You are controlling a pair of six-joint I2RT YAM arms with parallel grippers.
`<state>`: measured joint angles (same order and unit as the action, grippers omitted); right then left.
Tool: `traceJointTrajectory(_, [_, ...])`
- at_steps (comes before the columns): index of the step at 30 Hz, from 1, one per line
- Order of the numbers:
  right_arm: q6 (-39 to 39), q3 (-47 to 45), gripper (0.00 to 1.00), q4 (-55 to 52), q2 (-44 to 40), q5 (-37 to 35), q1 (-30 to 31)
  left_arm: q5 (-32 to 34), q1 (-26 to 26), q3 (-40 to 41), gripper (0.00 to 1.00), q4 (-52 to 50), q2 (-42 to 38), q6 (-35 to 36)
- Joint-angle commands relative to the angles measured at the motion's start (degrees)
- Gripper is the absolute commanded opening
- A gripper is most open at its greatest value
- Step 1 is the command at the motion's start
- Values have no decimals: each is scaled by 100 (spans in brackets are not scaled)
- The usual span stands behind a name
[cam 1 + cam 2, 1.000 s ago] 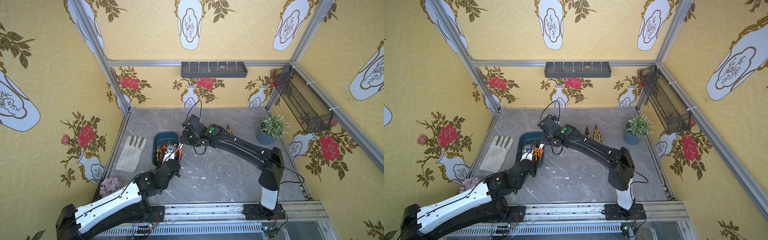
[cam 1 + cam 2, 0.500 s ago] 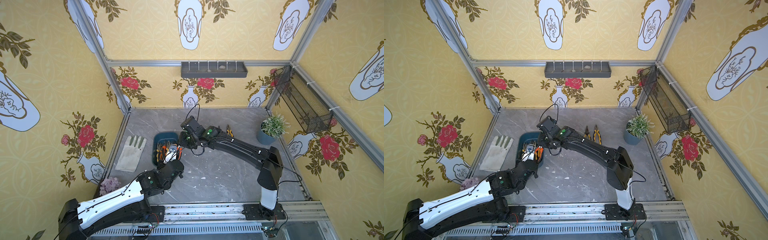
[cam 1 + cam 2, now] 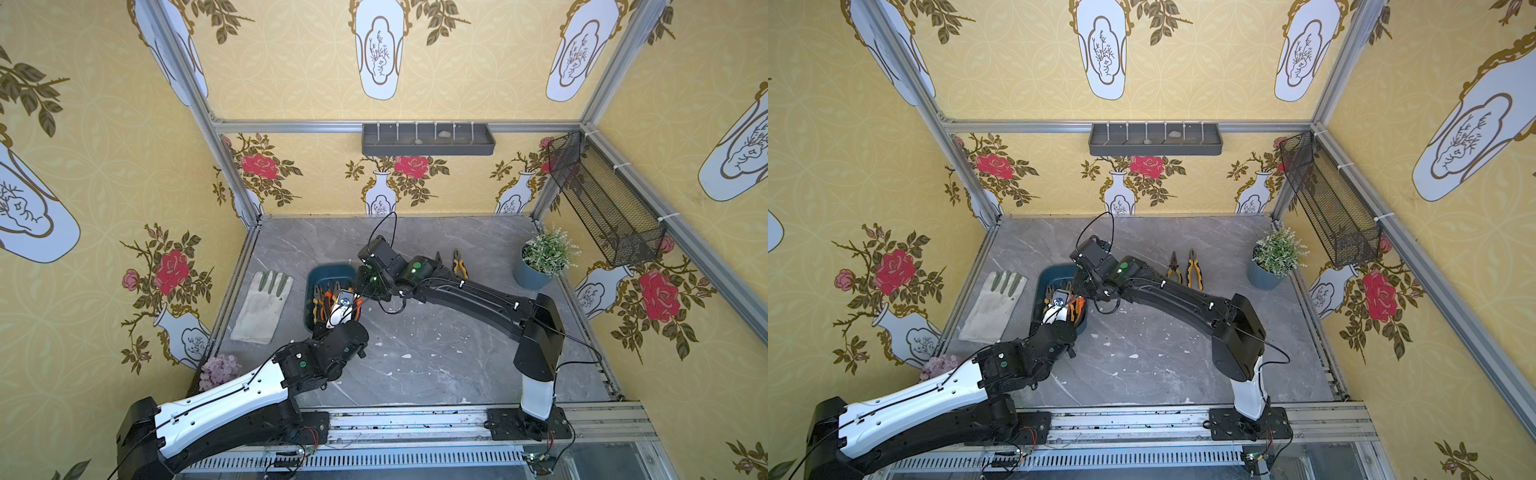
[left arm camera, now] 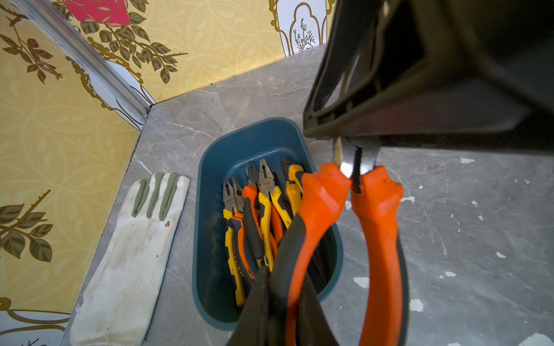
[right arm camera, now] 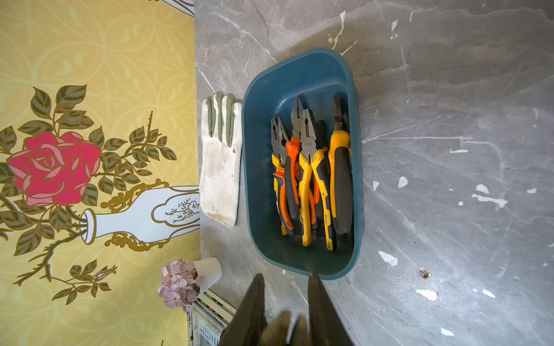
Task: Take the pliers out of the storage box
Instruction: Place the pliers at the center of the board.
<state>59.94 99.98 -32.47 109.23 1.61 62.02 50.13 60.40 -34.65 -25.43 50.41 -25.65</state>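
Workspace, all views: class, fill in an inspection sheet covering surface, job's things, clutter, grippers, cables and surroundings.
Surface: grey marble-look tabletop, white scuffs.
Job's things: several pliers lie in the blue box; an orange pair is held in the air; two pairs lie on the tabletop beside the right arm.
Clutter: glove beside the box; potted plant; pink flowers in a cup.
Grippers: left gripper shut on the orange pair's handle; right gripper flanks its head, grip cannot be told.
Cables: black cable loops above the right wrist.
Surroundings: wall tray, mesh basket, floral wallpaper.
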Motion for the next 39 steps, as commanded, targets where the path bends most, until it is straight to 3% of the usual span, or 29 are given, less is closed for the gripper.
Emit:
traceJointTrajectory(1, [82,-34,29,-331,-6,207,95,532,-6,-14,0,290,17,-178])
traceJointTrajectory(5, [191,-190,26,-162,-90,266,135,577,-6,-15,0,277,19,-196])
traceJointTrajectory(8, [220,-225,1,-67,-91,339,135,568,-11,-6,0,264,13,-221])
traceJointTrajectory(13, [144,-168,0,-90,-77,296,113,491,-10,-6,3,242,-28,-232])
traceJointTrajectory(17, [-93,-56,0,-298,-77,132,-6,220,-9,-6,67,335,-213,-262])
traceJointTrajectory(20, [-389,-40,0,-582,-117,-96,-243,-285,-10,-118,92,441,-461,-293])
traceJointTrajectory(24, [-1030,-185,0,-937,-165,-367,-818,-694,-17,-406,95,344,-570,-283])
traceJointTrajectory(28, [-2174,-62,0,-1144,54,-386,-1441,-615,-24,-498,97,274,-377,-239])
traceJointTrajectory(34, [-3493,1231,0,-1957,1454,-1062,-2033,-879,-209,-235,97,722,14,-379])
traceJointTrajectory(39, [-3814,2071,0,-1864,2461,-819,-2478,-1307,-580,-77,97,1139,343,-336])
